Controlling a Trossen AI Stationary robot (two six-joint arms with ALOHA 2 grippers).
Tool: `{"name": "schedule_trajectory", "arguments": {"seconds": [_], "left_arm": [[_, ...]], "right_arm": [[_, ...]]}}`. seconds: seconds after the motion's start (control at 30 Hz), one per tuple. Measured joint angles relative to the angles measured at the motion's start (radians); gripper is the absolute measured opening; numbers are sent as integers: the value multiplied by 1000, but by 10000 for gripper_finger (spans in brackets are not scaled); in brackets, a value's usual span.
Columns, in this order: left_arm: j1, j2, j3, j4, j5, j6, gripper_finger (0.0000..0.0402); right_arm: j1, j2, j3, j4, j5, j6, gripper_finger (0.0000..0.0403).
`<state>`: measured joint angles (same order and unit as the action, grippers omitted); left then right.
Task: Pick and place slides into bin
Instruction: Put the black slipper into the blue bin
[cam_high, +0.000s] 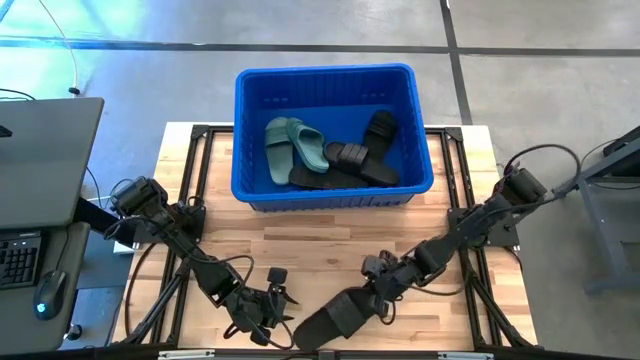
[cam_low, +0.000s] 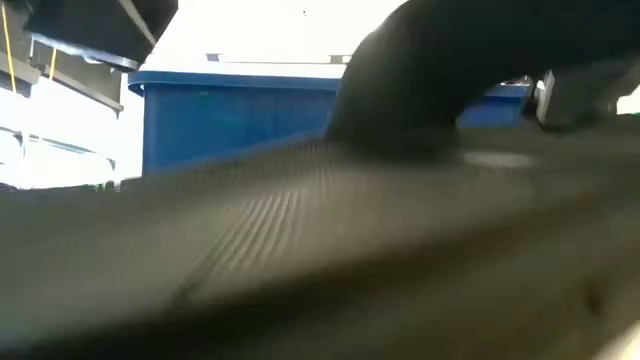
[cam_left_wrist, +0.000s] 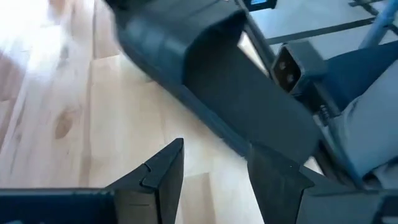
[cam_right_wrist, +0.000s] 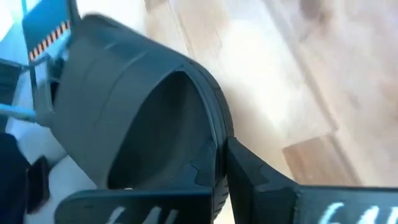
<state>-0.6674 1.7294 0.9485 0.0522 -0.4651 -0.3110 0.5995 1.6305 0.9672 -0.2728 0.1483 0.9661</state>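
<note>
High view has the right gripper (cam_high: 372, 300) low at the tabletop's (cam_high: 330, 235) near edge, jaws pinched on the rim of a black slide (cam_high: 330, 318). Just beside it, the left gripper (cam_high: 270, 312) hangs with jaws parted, seemingly empty. Well beyond both jaws, the blue bin (cam_high: 255, 110) holds two green slides (cam_high: 295, 148) and black ones.

Bin (cam_high: 335, 190) at bench (cam_high: 300, 245) far edge, centre, five slides (cam_high: 330, 150) inside. Sixth slide (cam_high: 335, 318) at near edge, right gripper (cam_high: 378, 305) on it; left gripper (cam_high: 272, 310) just left.
</note>
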Motion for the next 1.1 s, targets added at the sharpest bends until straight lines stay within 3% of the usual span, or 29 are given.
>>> {"name": "schedule_trajectory", "arguments": {"seconds": [0.17,0.33,0.87,0.97,1.1], "left_arm": [[0,-1,60,-50,88,49,161],[0,-1,194,-240,107,135,161],[0,-1,591,-929,-67,176,161],[0,-1,651,-1013,-86,179,161],[0,-1,725,-1131,-121,204,161]], "right_arm": [[-2,-78,0,-75,59,-5,1],[-2,-144,0,-149,124,-5,0],[-18,-390,0,-83,520,-334,0],[-24,-427,0,-5,679,-429,0],[-37,-458,0,181,792,-653,0]]}}
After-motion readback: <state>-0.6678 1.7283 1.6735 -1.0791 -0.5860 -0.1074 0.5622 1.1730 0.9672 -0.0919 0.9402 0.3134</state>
